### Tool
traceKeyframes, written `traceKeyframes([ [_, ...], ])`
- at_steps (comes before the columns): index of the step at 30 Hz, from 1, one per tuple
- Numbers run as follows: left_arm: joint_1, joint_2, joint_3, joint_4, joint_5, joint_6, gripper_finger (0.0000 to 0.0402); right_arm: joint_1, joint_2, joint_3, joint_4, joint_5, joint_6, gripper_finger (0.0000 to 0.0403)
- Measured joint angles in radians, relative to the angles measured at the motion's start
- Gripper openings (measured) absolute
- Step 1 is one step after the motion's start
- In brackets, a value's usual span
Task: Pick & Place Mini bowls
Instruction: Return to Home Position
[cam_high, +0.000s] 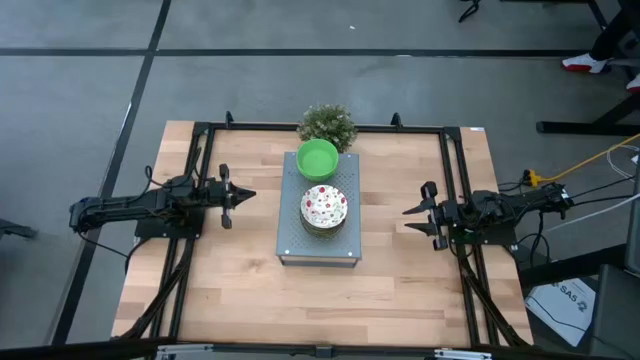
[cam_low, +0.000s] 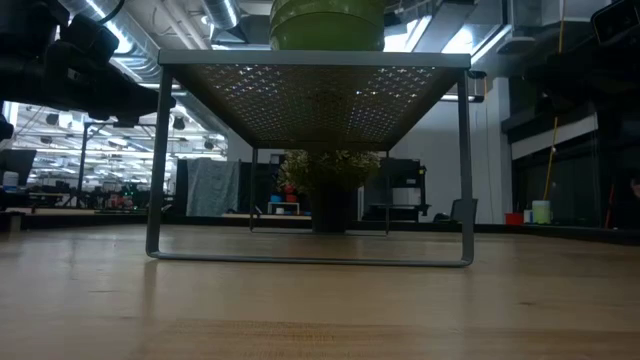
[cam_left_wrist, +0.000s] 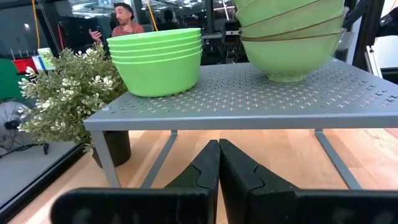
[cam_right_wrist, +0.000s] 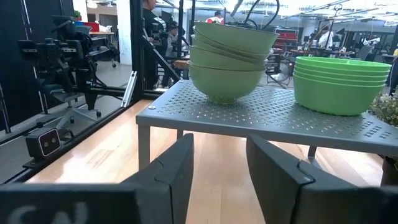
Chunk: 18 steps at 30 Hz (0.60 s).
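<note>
Two stacks of mini bowls stand on a grey perforated shelf (cam_high: 290, 235) in the middle of the table. The plain green stack (cam_high: 318, 158) (cam_left_wrist: 158, 59) (cam_right_wrist: 341, 84) sits at the shelf's far end. The stack with a white speckled inside (cam_high: 324, 207) (cam_left_wrist: 289, 34) (cam_right_wrist: 229, 59) sits nearer the middle. My left gripper (cam_high: 248, 195) (cam_left_wrist: 219, 171) is shut and hovers left of the shelf. My right gripper (cam_high: 407, 218) (cam_right_wrist: 219, 162) is open and hovers right of it. Neither touches anything.
A small bushy potted plant (cam_high: 327, 124) (cam_left_wrist: 68, 93) stands on the table just beyond the shelf's far end. A black frame (cam_high: 200, 130) runs along the table's sides. Bare wood lies near the table's front edge. People show in the room beyond.
</note>
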Motion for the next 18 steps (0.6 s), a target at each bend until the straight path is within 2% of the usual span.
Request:
traceKeyframes([
  [18, 0.000, 0.000, 0.000, 0.001, -0.002, 0.000, 0.0006, 0.000, 0.000, 0.000, 0.000, 0.000, 0.000, 0.0147],
])
